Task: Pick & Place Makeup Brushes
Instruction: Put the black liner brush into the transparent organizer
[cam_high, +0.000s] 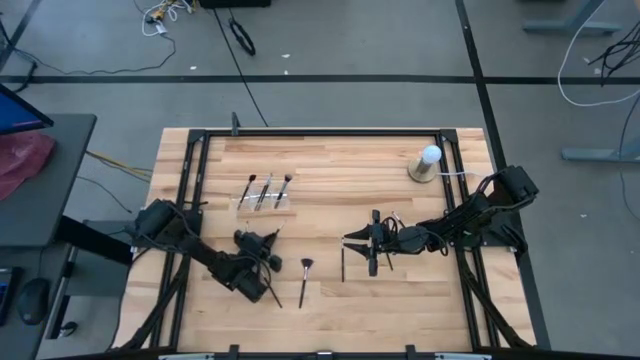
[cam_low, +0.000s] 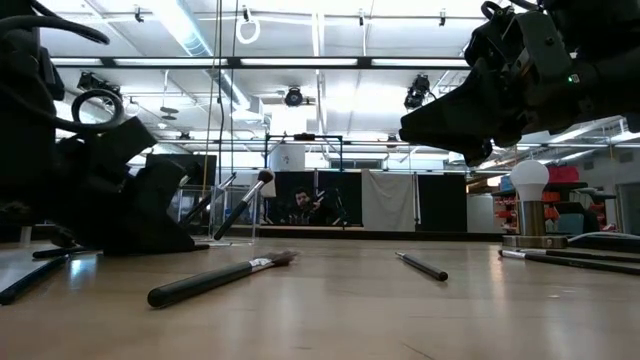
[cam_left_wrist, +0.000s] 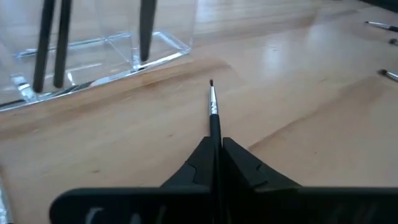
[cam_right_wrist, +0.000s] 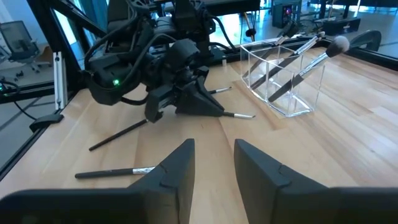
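Note:
My left gripper (cam_left_wrist: 215, 155) is low over the table's near-left part (cam_high: 262, 242) and is shut on a thin makeup brush (cam_left_wrist: 213, 106). The brush's tiny tip points at a clear holder (cam_high: 265, 195). Three brushes lean in that holder. A fan brush (cam_high: 303, 280) and another dark brush (cam_high: 272, 290) lie flat near the left arm. My right gripper (cam_right_wrist: 214, 163) hovers open at mid-table (cam_high: 352, 240) with nothing between its fingers. More brushes (cam_high: 343, 265) lie under and beside it. My left gripper pinches the thin brush's black handle (cam_left_wrist: 215, 130) between its two fingers, just behind the silvery ferrule. The fingers come from the near side, slanting down toward the far edge, and lie along the brush. The ferrule and tip (cam_right_wrist: 247, 116) stick out ahead, low over the wood. I cannot tell whether the tip touches.
A white ball on a round base (cam_high: 428, 160) stands at the far right. A black frame (cam_high: 320, 132) runs along the table's edges. Thin brushes (cam_low: 420, 265) lie scattered on the right half. Bare wood shows between the holder and the right gripper.

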